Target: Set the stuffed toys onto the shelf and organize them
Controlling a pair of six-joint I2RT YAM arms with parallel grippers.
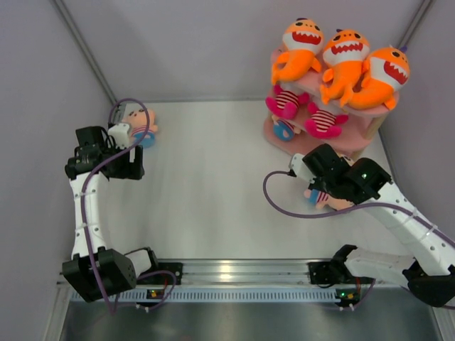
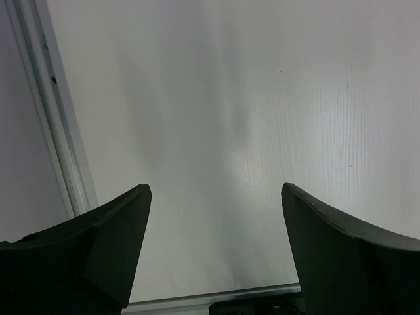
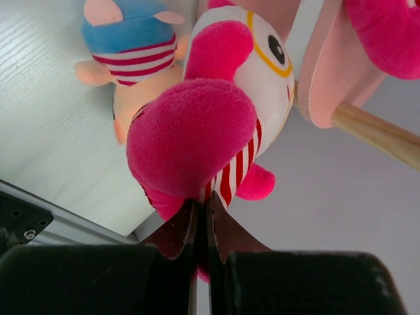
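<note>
While the top view shows three sharks (image 1: 345, 60) on the shelf's (image 1: 359, 142) top tier, a blue-bodied doll (image 1: 138, 122) lies on the worktop (image 1: 213, 185) at the far left. At the left wrist, your left hand (image 2: 215, 190) gapes, holding nothing. At the right wrist, your right hand (image 3: 203, 207) pinches a pink-striped doll (image 3: 197, 131), seemingly just beside the shelf's lower board.

left claw (image 2: 215, 252) open (nothing held) over white table (image 2: 249, 118).
</note>
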